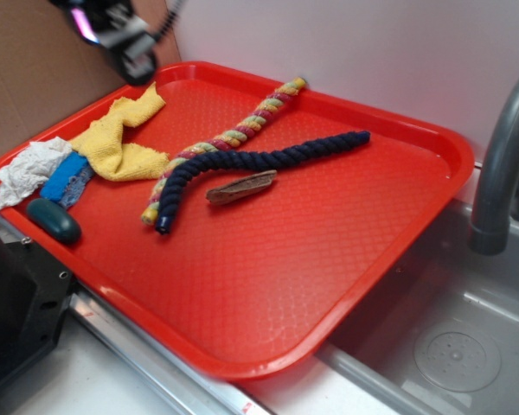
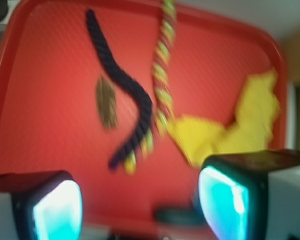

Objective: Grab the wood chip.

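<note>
The exterior view looks down at an angle across the red plastic tray (image 1: 329,259) from its near corner, fairly close. The blurred wrist view hangs high over the tray (image 2: 50,75), facing down between the pincer (image 2: 140,200) pads. Both share the tray, the dark navy braided rope (image 1: 242,169) (image 2: 125,85) and the crumpled yellow cloth (image 1: 121,138) (image 2: 240,130).

I see a plain pale wall (image 1: 346,43) across the upper right of the frame, and brown cardboard (image 1: 26,78) fills the upper left. At the lower right sits a grey metal sink (image 1: 450,346) with a round drain, and a grey faucet (image 1: 502,164) curves up at the right edge. A red tray (image 1: 268,285) rests across the sink's rim.
</note>
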{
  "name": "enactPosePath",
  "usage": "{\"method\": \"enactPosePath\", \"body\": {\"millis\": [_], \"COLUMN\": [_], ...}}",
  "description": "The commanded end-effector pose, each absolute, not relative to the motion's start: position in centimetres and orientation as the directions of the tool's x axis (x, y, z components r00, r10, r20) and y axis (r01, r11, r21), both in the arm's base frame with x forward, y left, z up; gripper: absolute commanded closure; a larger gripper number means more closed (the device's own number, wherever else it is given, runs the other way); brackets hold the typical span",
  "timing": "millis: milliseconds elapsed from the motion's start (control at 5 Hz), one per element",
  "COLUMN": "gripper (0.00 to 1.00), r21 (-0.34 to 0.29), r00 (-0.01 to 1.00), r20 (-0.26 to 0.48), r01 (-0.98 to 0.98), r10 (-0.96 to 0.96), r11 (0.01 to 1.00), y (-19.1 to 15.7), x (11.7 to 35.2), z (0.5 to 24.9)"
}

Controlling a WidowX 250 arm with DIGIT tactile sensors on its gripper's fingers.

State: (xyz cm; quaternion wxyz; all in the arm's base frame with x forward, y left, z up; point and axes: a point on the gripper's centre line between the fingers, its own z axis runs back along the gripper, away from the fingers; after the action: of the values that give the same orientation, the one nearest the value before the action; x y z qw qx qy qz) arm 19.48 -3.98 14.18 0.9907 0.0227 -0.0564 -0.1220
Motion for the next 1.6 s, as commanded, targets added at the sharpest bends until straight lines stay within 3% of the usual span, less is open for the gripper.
{"method": "enactPosePath", "body": {"millis": [0,400,800,1000,1400], "gripper": [0.00,0.00,0.00,1.00,1.00], "r21": [0.026,0.032,-0.029,-0.028,-0.025], "r00": [0.959,0.978,0.962,0.962,0.971], "r20": [0.202,0.084,0.043,0.031,0.034], "r01": [0.198,0.190,0.272,0.271,0.237], "r10": [-0.199,-0.192,-0.271,-0.270,-0.236], "r11": [0.980,0.981,0.962,0.962,0.971], "y": [-6.9,-7.7,-10.7,-11.5,-11.0], "x": [24.5,23.1,18.3,16.7,14.9], "z": [8.0,3.1,0.7,0.5,0.7]}}
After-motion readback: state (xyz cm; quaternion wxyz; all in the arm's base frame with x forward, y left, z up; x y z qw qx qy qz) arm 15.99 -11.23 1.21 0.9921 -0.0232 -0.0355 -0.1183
